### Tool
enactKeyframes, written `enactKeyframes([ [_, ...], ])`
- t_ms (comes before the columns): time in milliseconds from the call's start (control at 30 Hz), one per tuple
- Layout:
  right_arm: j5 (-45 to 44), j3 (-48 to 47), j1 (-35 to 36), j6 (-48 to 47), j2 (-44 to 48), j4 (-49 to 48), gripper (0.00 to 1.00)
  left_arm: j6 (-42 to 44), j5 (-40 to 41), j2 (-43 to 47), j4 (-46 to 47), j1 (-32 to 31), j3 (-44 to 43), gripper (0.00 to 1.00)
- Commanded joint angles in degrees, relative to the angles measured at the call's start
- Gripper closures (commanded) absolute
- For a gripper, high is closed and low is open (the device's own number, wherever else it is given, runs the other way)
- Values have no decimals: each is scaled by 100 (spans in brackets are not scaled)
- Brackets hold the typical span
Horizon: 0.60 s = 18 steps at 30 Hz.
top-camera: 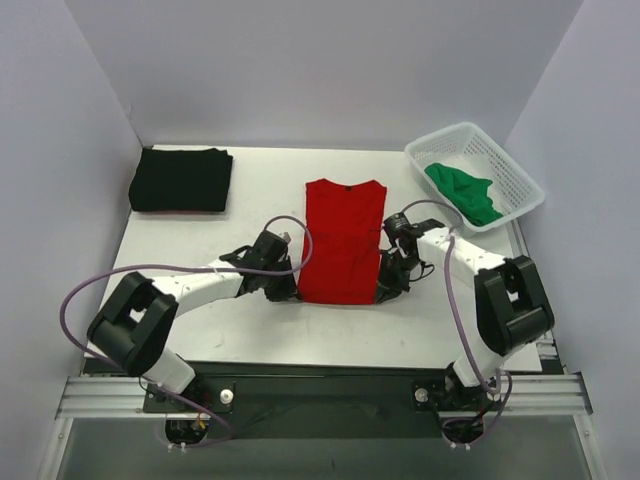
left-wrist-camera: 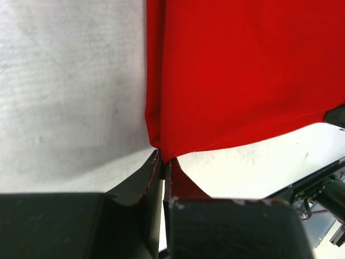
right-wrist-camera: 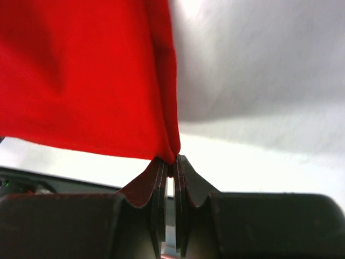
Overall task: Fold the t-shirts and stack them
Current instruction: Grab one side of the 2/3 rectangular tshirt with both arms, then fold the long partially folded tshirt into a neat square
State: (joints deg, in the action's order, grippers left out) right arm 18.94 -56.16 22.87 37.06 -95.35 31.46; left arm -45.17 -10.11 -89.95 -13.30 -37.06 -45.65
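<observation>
Near the middle of the worktop, the red t-shirt lies as a smooth, narrow rectangle, collar toward the far edge. The left gripper is clamped on its near left corner and the right gripper on its near right corner. The cloth is soft, matte and doubled along each side. At the far left corner the black t-shirt sits folded square. At the far right corner the green t-shirt lies crumpled in a white mesh basket.
</observation>
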Motion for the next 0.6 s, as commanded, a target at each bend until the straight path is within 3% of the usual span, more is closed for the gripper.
enactKeyframes([
  [0, -154, 9, 103, 82, 639, 861, 100, 113, 299, 652, -839, 6, -67, 100],
  [367, -224, -79, 533, 249, 2037, 2213, 100, 421, 80, 1866, -2782, -126, -304, 100],
  [567, -250, -158, 1034, 819, 2802, 2908, 100, 88, -52, 2833, -3925, -346, -445, 100],
])
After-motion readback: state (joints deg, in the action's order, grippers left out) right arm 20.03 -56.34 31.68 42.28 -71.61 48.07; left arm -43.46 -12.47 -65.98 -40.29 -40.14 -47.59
